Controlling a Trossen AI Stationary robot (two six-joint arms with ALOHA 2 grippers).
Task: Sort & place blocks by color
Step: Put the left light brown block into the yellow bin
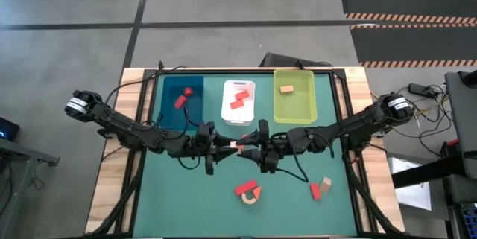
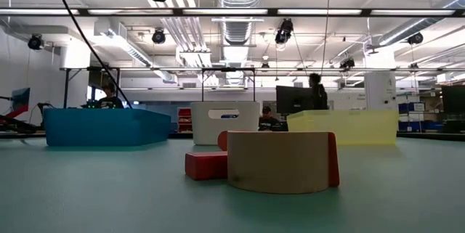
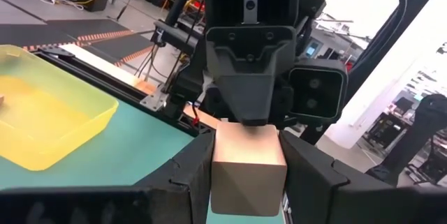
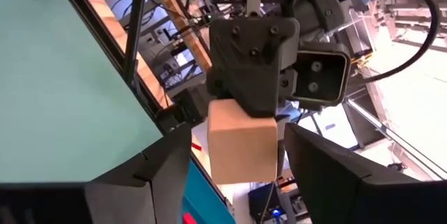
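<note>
handover, mid-surface | tan cube (image 3: 248, 169) clamped in my left pincer (image 3: 248, 182), aloft | right pincer (image 4: 234, 175) nose-to-nose with it, fingers wide, flanking the cube without contact | cube lies straight ahead of right pincer, no long axis | yellow-green tray (image 1: 295, 96) nearer right arm

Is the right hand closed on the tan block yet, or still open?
Open. In the right wrist view its fingers stand apart on either side of the tan block, with gaps. The left hand grips that block.
</note>
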